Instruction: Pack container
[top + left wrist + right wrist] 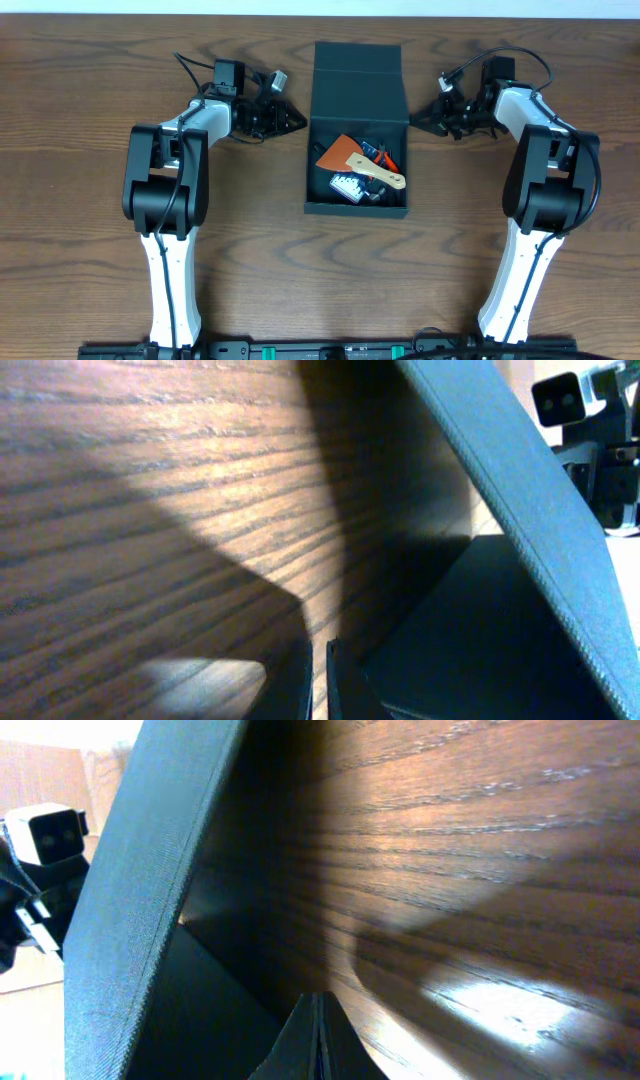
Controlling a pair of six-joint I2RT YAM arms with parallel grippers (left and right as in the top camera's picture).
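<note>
Dark wood-grain table (100,250) fills both wrist views, with the black container (308,170) sitting between my two arms. Its hinged lid (357,85) stands up. An orange-bladed scraper (345,155) and a red-handled tool (383,155) already lie inside, so I judge the step in hand is closing the flap.

The left gripper (290,117) has its jaws drawn together to a bare sliver, pinching nothing. The lid's slanted face (540,540) rises ahead and to the right of its tips, close but apart. The right gripper (318,1035) has its jaws pressed fully together, also empty, and the lid edge (140,900) leans ahead and to the left of them.

To do this well, I'd keep both sets of jaws closed as blunt pushers and get them behind the flap. I'd press evenly from both sides so the box doesn't slide or twist. I'd also check that the scraper's wooden handle sits below the rim first.
</note>
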